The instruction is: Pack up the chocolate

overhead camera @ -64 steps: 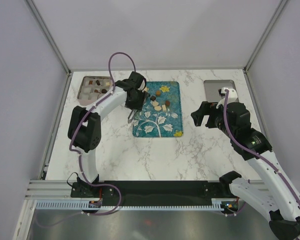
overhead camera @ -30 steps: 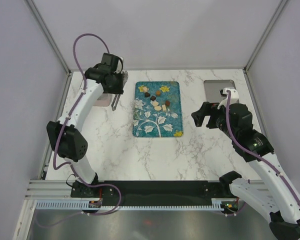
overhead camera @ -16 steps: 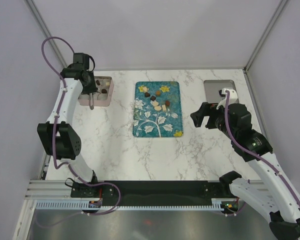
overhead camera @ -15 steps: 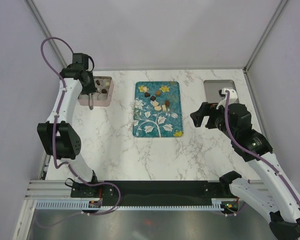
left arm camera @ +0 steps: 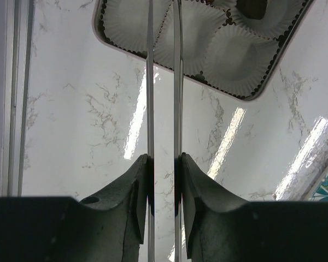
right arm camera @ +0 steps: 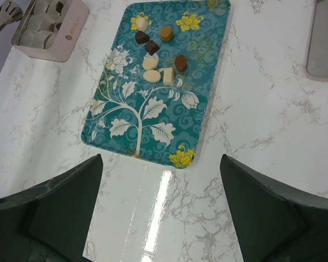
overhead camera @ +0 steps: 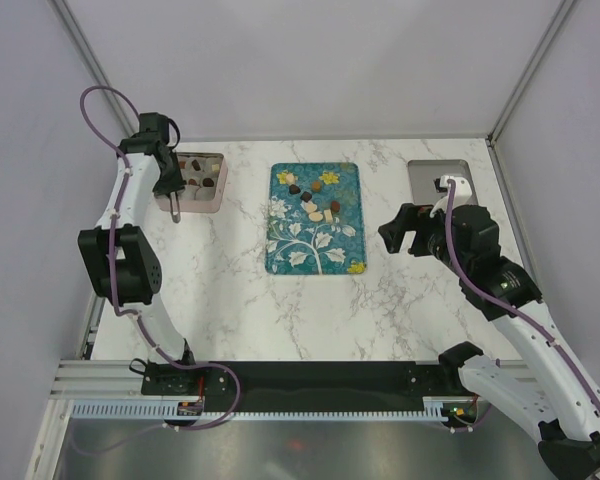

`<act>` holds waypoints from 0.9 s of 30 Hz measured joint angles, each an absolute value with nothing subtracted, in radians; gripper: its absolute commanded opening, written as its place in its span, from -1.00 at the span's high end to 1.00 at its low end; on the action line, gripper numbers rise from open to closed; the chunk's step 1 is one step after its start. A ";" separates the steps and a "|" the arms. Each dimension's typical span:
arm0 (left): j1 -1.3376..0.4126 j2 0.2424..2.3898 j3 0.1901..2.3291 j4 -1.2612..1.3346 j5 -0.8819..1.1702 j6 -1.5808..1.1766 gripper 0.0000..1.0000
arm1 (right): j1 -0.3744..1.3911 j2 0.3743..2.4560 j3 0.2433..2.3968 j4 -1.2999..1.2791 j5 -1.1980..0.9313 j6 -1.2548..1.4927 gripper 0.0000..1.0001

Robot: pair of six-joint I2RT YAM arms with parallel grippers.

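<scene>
On the marble table: teal floral tray at centre, pink box far left, well apart.
Box: paper cups, a few filled; you look to be at the drop-off step.
Right gripper: jaws wide, empty, right of the tray.
Left gripper: clamped on metal tongs at the box's near edge.
Tongs: tips out of frame; can't tell if loaded.
Chocolate: mostly on the tray's far half; next, bring the tongs there and straddle one piece.

Tray: open to you from above, with bare table on both its sides.
Box: left gripper and its tongs hang over your near left corner.
</scene>
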State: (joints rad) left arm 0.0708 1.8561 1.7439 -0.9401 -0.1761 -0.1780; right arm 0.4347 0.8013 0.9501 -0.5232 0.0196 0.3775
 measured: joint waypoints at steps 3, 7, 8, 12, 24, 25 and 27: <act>0.072 1.866 1.744 -0.939 -0.175 -0.178 0.30 | 0.435 0.806 0.950 -0.523 0.020 0.377 -0.94; 0.078 1.888 1.744 -0.935 -0.174 -0.178 0.29 | 0.435 0.807 0.949 -0.523 0.020 0.377 -0.94; 0.081 1.897 1.744 -0.934 -0.174 -0.178 0.28 | 0.435 0.807 0.949 -0.522 0.020 0.377 -0.94; 0.089 1.940 1.753 -0.933 -0.173 -0.178 0.27 | 0.435 0.807 0.949 -0.522 0.021 0.377 -0.94; 0.097 2.004 1.819 -0.928 -0.172 -0.178 0.24 | 0.435 0.814 0.948 -0.514 0.025 0.369 -0.94; 0.097 2.005 1.823 -0.928 -0.172 -0.178 0.24 | 0.435 0.818 0.947 -0.513 0.025 0.369 -0.94; 0.097 2.007 1.832 -0.927 -0.173 -0.178 0.24 | 0.435 0.823 0.945 -0.511 0.028 0.369 -0.94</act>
State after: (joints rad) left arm 0.0967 2.0071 1.8324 -0.9268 -0.1726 -0.1776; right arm 0.4347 0.8227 0.9451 -0.5110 0.0277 0.3695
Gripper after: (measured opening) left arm 0.385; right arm 0.971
